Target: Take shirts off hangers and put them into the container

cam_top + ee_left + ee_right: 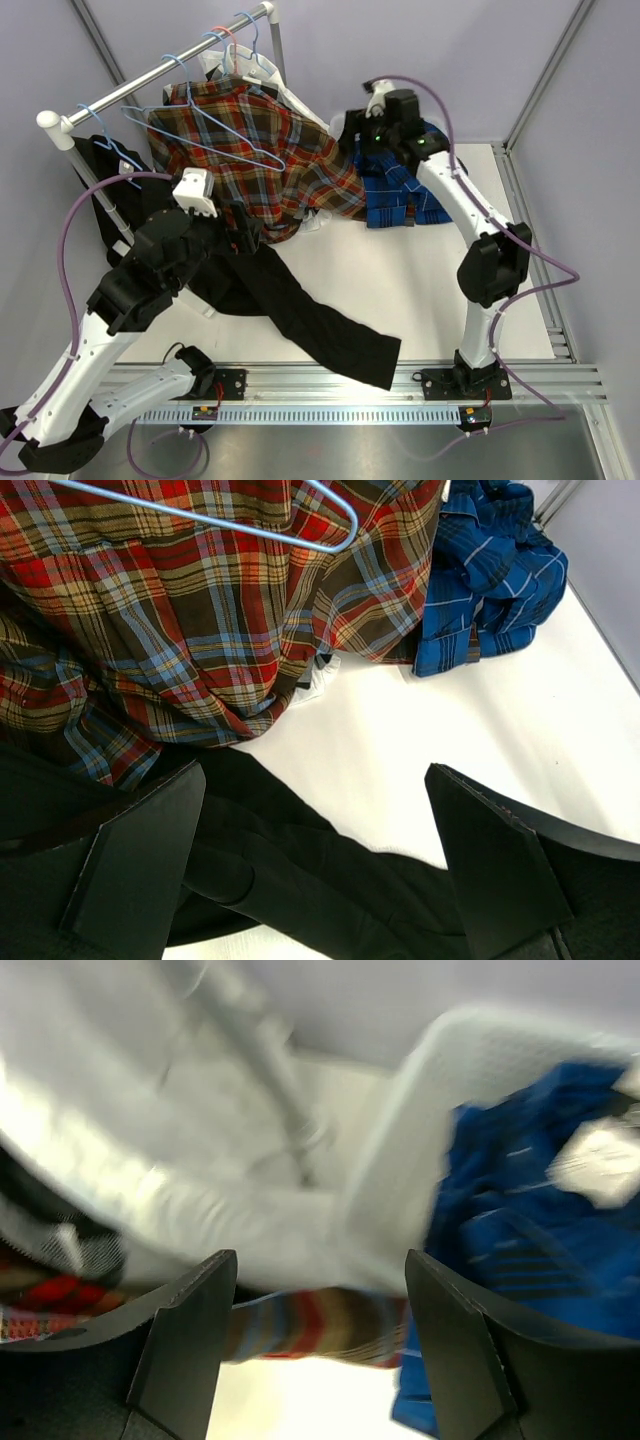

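Red-orange shirt: plaid, crossed with tan and pale blue. Blue shirt: plaid, thin white lines. Black shirt: plain. Hanger: light blue wire. Basket: whitish. Bench: white

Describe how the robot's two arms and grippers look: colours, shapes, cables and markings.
The left arm and the right arm have white links joined by bulky black joint housings. A purple cable loops along each. Small green lights glow near the right wrist. The left gripper and right gripper each have two flat, black, wedge-shaped fingers.
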Available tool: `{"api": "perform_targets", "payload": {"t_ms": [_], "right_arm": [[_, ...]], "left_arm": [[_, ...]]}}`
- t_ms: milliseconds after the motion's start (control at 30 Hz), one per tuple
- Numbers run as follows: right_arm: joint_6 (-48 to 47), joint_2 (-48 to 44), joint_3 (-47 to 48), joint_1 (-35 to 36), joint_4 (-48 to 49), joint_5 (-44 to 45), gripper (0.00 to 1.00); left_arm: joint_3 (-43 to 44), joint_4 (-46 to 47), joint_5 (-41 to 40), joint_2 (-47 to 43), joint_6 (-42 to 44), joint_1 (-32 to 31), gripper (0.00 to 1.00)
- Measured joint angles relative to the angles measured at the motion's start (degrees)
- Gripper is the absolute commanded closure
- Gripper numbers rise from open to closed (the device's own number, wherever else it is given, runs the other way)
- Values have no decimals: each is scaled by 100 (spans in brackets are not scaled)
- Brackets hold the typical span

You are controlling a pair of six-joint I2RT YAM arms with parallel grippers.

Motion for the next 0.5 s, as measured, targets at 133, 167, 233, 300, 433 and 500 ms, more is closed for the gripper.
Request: {"api": "perform_targets", "payload": {"t_ms": [133,167,233,300,433,500], "right_arm": [[-118,63,-833,610,-144,-345,23],[-118,37,-1078,728,-166,-426,23],[-109,-61,-1589,953,-251,-560,23],[-76,-221,-1982,1121,-391,-651,23],[76,-758,-2216,1373,-686,-892,23],[151,-1067,-2164,1462,-776,-1001,23]], "left_arm": [[96,7,-20,-2,48,0,1],[118,7,-20,-2,59,0,1],[149,11,-20,-9,79,0,1],[157,13,-20,-13,96,0,1],[162,11,-20,-11,153,0,1],[192,-4,-17,-11,190,0,1]]}}
